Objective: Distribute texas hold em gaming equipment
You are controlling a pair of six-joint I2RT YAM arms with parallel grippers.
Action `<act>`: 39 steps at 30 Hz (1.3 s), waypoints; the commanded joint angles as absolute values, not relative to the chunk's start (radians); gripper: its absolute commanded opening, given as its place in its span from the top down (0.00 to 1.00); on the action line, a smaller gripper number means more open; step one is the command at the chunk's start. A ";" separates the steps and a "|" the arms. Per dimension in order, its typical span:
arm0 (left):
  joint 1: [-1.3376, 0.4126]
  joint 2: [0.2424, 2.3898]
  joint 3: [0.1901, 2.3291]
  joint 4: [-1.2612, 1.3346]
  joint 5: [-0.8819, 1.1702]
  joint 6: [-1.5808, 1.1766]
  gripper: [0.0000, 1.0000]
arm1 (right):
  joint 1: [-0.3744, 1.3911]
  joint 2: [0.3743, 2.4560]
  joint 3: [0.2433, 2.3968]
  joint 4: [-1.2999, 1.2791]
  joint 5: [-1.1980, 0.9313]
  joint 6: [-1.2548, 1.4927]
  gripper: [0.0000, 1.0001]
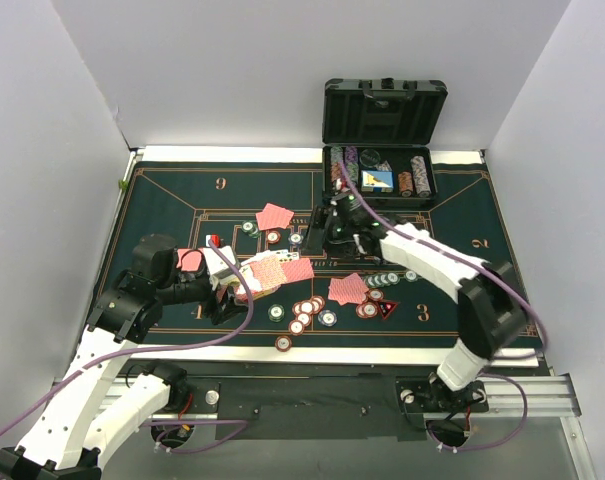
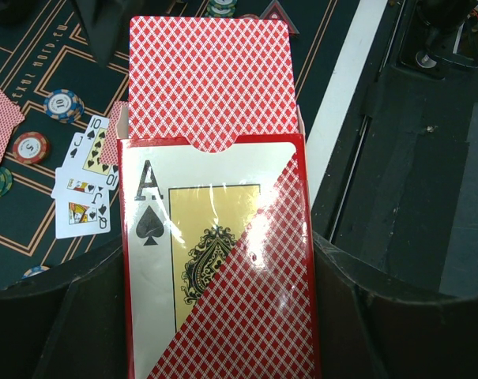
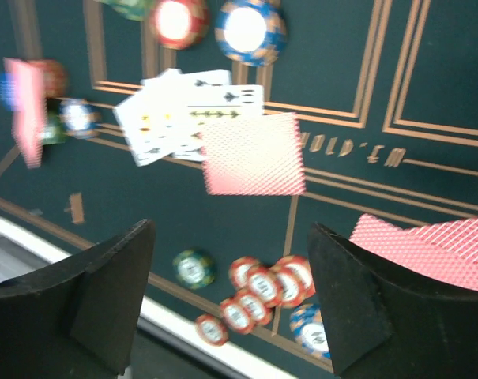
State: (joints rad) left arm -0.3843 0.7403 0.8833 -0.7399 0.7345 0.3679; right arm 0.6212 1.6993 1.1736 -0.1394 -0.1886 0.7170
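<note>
Clamped between left fingers, over the near left of the mat: card box printed "A" above a spade, red-backed cards protruding. Spread wide, empty, above red chips: right fingers. Lettered on mat: "HOLD'EM".

Pose, left arm: white links rise from the base at the near edge of the bench, elbow bent by the left edge, black wrist turned toward the middle. State, left gripper: fingers pressed against both sides of a red diamond-patterned card box.

Pose, right arm: elbow high near the right edge, forearm stretched left and toward the far edge. State, right gripper: black fingers spread apart, nothing between them.
</note>
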 commanded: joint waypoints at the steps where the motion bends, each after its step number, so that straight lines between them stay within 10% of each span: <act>1: -0.379 0.730 0.920 -0.675 0.773 0.354 1.00 | 0.612 1.482 1.141 -0.126 -0.280 0.752 0.23; 9: -0.379 0.735 0.919 -0.667 0.778 0.351 1.00 | 0.623 1.302 1.077 0.063 -0.512 0.899 0.04; 39: -0.379 0.744 0.939 -0.655 0.772 0.333 1.00 | 0.838 1.279 1.106 0.098 -0.525 0.939 0.00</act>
